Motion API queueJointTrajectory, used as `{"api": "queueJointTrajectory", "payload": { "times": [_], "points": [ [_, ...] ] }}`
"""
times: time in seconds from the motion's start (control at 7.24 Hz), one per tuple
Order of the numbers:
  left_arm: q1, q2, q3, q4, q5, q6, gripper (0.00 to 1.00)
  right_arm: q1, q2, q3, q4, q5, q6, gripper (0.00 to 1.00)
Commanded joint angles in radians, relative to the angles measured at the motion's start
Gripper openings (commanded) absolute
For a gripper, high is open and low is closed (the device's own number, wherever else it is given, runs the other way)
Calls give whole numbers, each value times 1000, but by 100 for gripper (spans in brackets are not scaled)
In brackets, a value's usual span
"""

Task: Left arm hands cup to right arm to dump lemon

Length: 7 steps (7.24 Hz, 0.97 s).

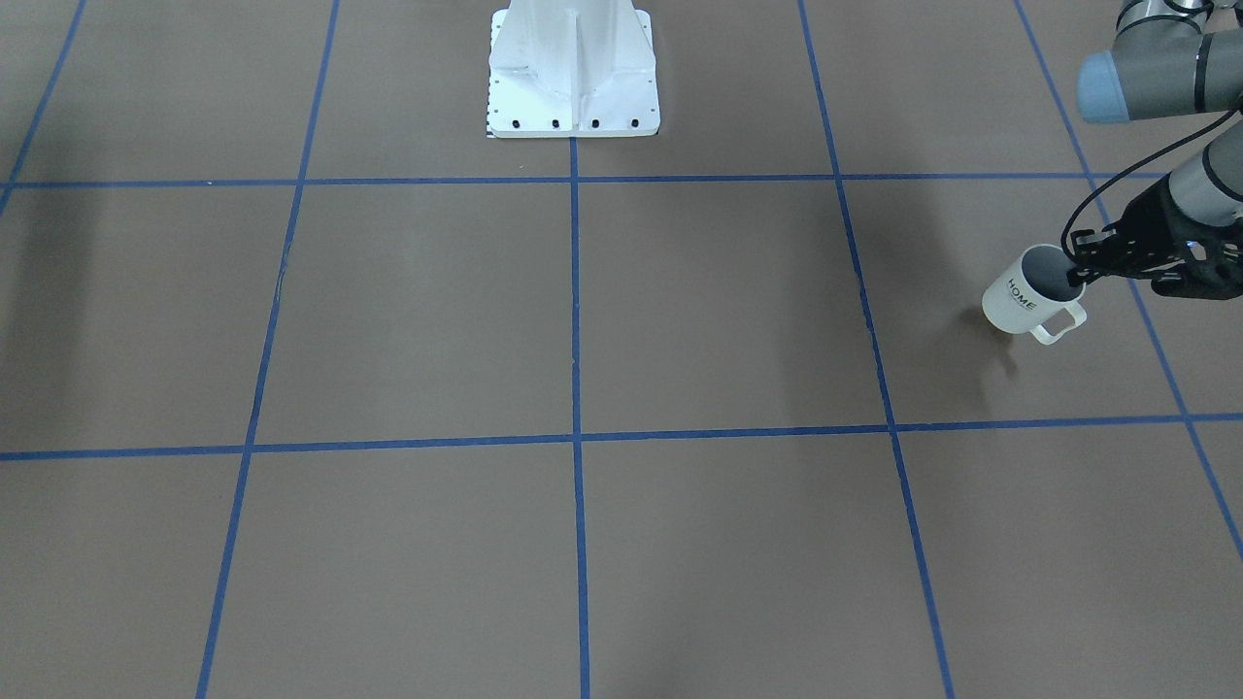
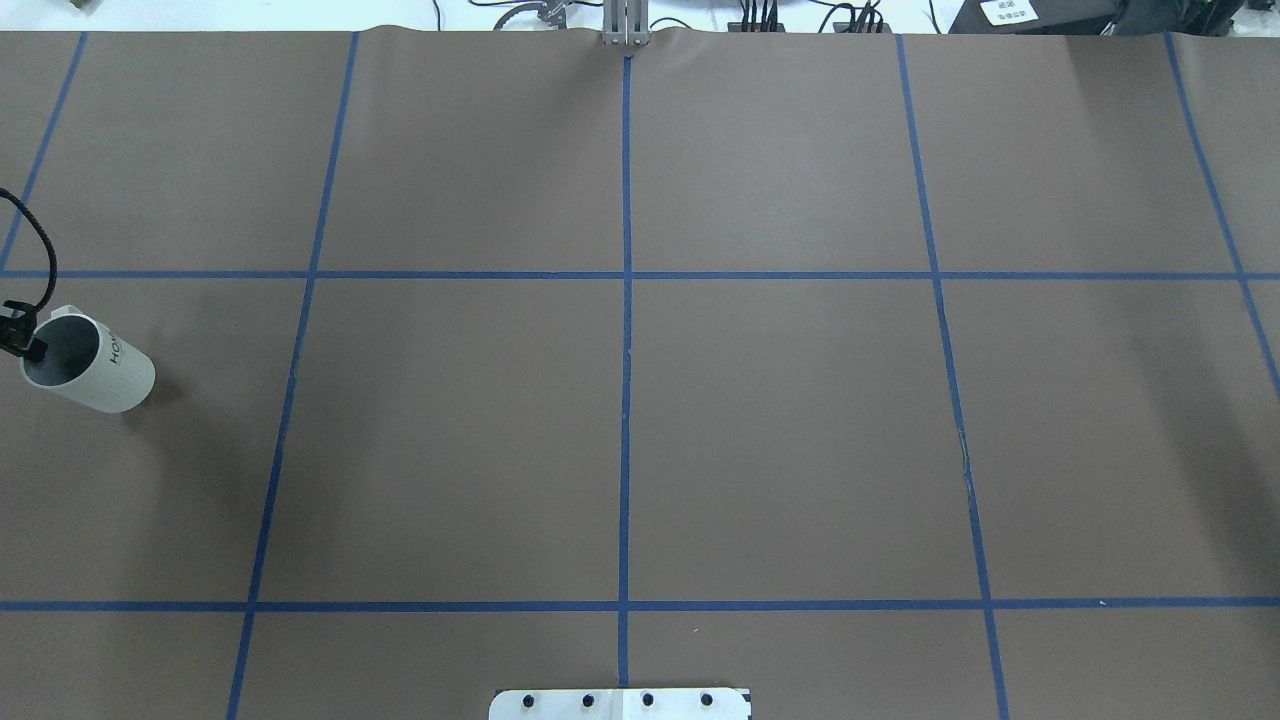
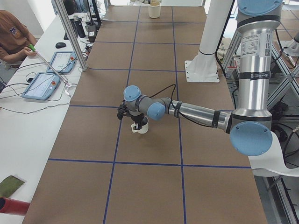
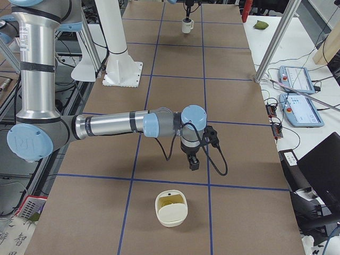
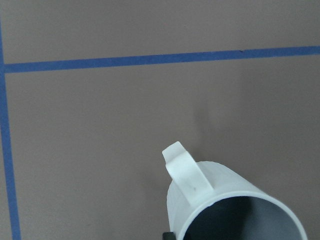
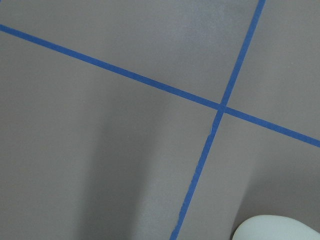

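The cream-white cup (image 1: pixel 1020 296) marked "HOME" hangs tilted just above the brown table at the robot's far left, handle toward the operators' side. My left gripper (image 1: pixel 1076 272) is shut on its rim, one finger inside. The overhead view has the cup (image 2: pixel 95 368) at the left edge with the left gripper (image 2: pixel 22 340) beside it. In the left wrist view the cup (image 5: pixel 220 200) shows only a grey inside; the lemon is hidden. My right gripper (image 4: pixel 192 162) points down over the table's right part; I cannot tell whether it is open or shut.
A cream ribbed container (image 4: pixel 171 208) stands near the right gripper; its rim (image 6: pixel 280 229) shows in the right wrist view. The white robot base (image 1: pixel 573 97) stands at mid-table. A side table with tablets (image 3: pixel 46 79), metal posts and a seated person (image 3: pixel 11 32) lie beyond.
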Motion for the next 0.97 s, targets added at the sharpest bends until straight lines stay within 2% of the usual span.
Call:
{"api": "queueJointTrajectory", "payload": {
  "times": [0.0,0.55,0.69,0.83],
  "points": [
    [22,-1,2,0,0,-19,0,-1,0,0,0,0,0,100],
    [26,-1,5,3,2,-20,1,-3,0,0,0,0,0,100],
    [26,-1,5,6,2,-20,24,-3,0,0,0,0,0,100],
    [24,-1,6,-2,0,-19,75,-4,1,2,0,0,0,100]
  ]
}}
